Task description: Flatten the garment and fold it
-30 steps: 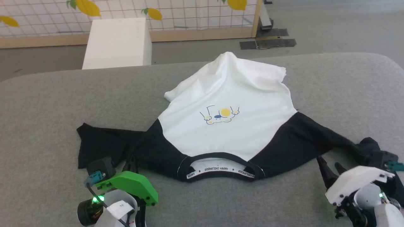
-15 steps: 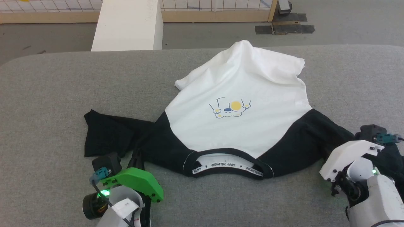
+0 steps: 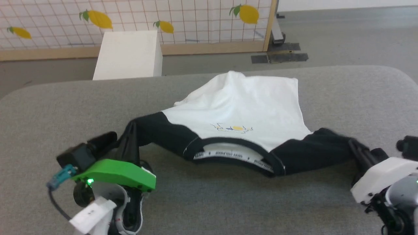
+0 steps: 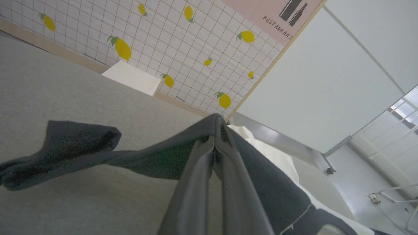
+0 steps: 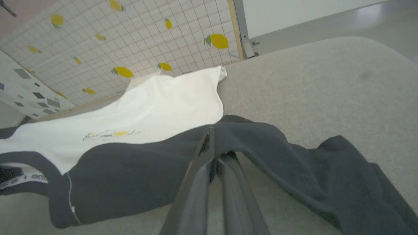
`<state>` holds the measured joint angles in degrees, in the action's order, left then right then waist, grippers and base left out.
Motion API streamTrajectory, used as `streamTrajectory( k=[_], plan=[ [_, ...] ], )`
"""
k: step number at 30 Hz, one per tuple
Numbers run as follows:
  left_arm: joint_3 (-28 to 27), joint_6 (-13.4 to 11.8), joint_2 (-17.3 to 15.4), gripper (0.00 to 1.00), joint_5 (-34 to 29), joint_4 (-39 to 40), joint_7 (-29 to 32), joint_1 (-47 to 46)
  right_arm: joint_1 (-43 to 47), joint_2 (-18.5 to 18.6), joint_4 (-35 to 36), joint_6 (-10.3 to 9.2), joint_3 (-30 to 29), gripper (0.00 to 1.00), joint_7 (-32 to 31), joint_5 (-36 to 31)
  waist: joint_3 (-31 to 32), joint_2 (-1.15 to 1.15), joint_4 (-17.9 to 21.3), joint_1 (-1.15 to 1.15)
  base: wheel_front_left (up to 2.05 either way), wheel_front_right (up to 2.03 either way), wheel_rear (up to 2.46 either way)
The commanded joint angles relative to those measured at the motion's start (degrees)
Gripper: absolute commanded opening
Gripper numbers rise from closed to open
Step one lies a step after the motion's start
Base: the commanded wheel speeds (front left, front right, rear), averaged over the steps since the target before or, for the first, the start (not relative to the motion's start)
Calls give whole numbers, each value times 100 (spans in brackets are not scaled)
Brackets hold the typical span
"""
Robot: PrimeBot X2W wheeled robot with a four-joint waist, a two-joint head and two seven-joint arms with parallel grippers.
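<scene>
I'm clamping left end effector (image 4: 216,137) and right end effector (image 5: 214,145) shut on the sleeves of the garment (image 3: 248,104). I'm planning even outward tension.

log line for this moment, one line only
shirt: sleeves up off table, hem on it | left gripper: shut on shirt | right gripper: shut on shirt | fold: not started
</scene>
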<state>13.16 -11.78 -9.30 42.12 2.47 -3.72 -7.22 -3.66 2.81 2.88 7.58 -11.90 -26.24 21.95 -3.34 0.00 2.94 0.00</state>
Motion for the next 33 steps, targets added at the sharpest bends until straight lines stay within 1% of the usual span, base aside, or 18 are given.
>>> streamTrajectory(
  k=[1,3,6,8,11,15,19,21,25,27,31,33],
  plan=[
    [-72,47,-84,0,141,345,128,-3,41,7,471,-9,-34,0,-179,-131,182,0,156,0,0,0,0],
    [-110,53,-184,0,231,820,342,-115,-7,7,1093,-9,-35,0,-458,-270,195,0,184,0,0,0,0],
    [-177,48,-330,0,358,1361,675,-419,-274,81,1755,-9,16,0,-901,-563,159,0,218,0,0,0,0],
    [-261,34,-445,0,446,1621,905,-715,-617,272,1970,-9,99,0,-1188,-627,82,0,251,0,0,0,0],
    [-400,-9,-647,0,489,1817,1217,-1309,-1335,743,1963,-9,236,0,-1512,-640,-117,0,292,0,0,0,0],
    [-579,-113,-788,0,567,1719,1546,-2250,-2472,1291,1540,-9,484,0,-1760,-584,-524,0,334,0,0,0,0],
    [-687,-216,-859,0,579,1381,1760,-3262,-3583,1641,933,-9,809,0,-1834,-647,-1059,0,349,0,0,0,0],
    [-683,-270,-924,0,477,1155,1833,-3772,-4128,1768,602,-9,970,0,-1805,-705,-1350,0,339,0,0,0,0],
    [-678,-365,-1019,0,215,624,1842,-4777,-5203,1896,-38,-9,1212,0,-1576,-875,-1908,0,309,0,0,0,0],
    [-717,-371,-1022,0,161,266,1788,-5301,-5726,1904,-349,-9,1284,0,-1406,-981,-2160,0,288,0,0,0,0],
    [-798,-437,-941,0,41,-313,1545,-6212,-6716,1878,-952,-9,1355,0,-963,-1241,-2591,0,227,0,0,0,0],
    [-848,-430,-893,0,8,-601,1372,-6595,-7143,1817,-1202,-9,1342,0,-693,-1382,-2740,0,203,0,0,0,0]
  ],
)
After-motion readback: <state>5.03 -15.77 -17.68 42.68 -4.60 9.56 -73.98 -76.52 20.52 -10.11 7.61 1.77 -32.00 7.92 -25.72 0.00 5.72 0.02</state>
